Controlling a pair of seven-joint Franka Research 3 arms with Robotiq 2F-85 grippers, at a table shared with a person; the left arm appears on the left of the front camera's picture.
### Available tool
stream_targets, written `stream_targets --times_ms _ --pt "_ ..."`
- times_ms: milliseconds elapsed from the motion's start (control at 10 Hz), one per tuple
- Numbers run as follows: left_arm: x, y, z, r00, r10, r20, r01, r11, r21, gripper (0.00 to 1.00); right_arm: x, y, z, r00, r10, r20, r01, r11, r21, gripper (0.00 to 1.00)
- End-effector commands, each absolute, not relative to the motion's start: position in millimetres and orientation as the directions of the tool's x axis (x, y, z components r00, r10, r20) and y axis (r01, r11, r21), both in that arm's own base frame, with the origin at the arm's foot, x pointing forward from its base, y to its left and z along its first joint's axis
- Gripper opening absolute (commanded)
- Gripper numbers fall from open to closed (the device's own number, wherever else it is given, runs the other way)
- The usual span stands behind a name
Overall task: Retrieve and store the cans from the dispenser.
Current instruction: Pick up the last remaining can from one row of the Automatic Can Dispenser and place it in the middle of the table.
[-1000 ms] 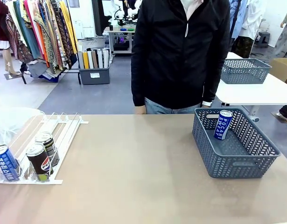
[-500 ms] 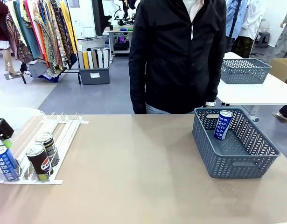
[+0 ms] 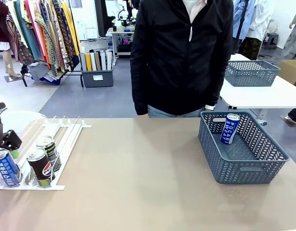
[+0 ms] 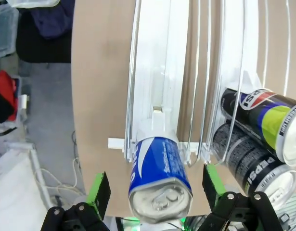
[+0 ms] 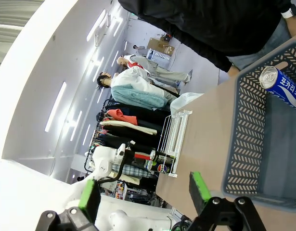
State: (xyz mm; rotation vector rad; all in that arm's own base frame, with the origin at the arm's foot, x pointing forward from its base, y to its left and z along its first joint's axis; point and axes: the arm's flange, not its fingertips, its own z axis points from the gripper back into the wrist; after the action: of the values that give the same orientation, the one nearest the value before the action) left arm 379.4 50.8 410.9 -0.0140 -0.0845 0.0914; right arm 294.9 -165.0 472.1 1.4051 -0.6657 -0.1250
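The left gripper (image 4: 155,186) has its fingers (image 4: 99,190) spread wide, one on each side of the blue can (image 4: 159,175). There is a small gap on both sides. Just past one finger lie the black cans (image 4: 263,120), very close, so that side is tight. Past the other finger is bare table (image 4: 97,96) with nothing in the way. The thin rails of the rack (image 4: 152,72) run on ahead. The right gripper (image 5: 144,192) has open air between its fingers. The basket (image 5: 251,144) sits ahead of it, off to one side.
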Motion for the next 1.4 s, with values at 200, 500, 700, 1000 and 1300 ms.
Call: stream_targets --times_ms 200,500,700,1000,1300 --pt "375.2 50.9 396.9 0.998 0.063 0.017 -0.063 0.998 0.009 1.0 295.7 -165.0 476.2 0.81 -0.468 0.354 -0.305 0.18 0.935 1.0" --pt "376.1 50.4 397.1 0.998 0.062 0.001 -0.062 0.998 0.006 1.0 295.7 -165.0 476.2 0.81 -0.468 0.354 -0.305 0.18 0.935 1.0" --pt "377.0 49.4 396.1 0.998 0.064 0.006 -0.064 0.998 -0.007 1.0 295.7 -165.0 476.2 0.81 -0.468 0.354 -0.305 0.18 0.935 1.0" --pt "377.5 48.9 394.5 0.998 0.063 0.01 -0.063 0.998 -0.015 0.0 295.7 -165.0 476.2 0.81 -0.468 0.354 -0.305 0.18 0.935 1.0" --pt "377.6 49.6 395.0 0.997 0.072 0.017 -0.072 0.997 -0.026 0.0 295.7 -165.0 476.2 0.81 -0.468 0.354 -0.305 0.18 0.935 1.0"
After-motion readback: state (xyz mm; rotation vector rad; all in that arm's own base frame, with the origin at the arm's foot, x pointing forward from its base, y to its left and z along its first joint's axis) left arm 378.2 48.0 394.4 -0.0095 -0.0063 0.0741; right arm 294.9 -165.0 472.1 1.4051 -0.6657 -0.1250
